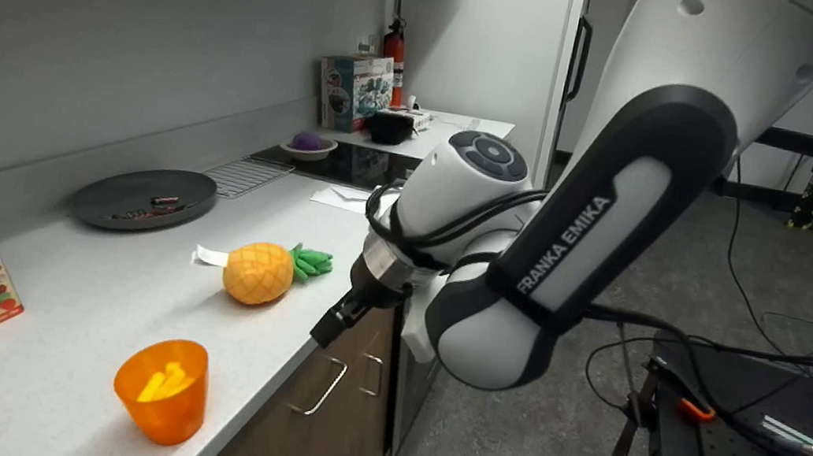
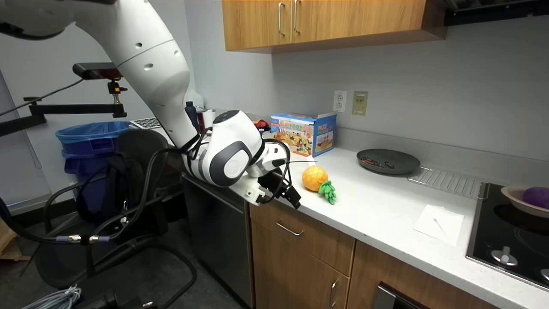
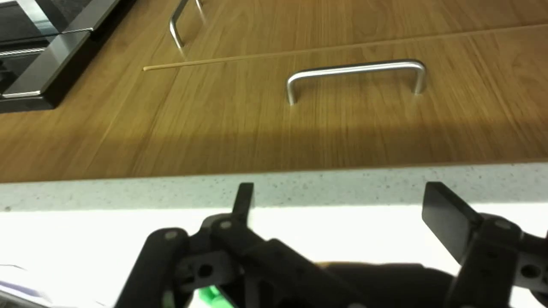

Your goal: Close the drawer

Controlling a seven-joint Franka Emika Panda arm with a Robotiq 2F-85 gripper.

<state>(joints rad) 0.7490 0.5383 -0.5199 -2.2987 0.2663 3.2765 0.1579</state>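
By the counter edge | tool spread wide (fingers well apart) | drawer apparently flush, its top shadowed

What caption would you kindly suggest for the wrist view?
Fingers spread apart near the counter edge, drawer and metal handle beyond.

Open air lies in front of the drawer, leaving its handle reachable from there. Directly above the drawer, the tabletop bars the way; above and farther back, a toy pineapple takes up room.
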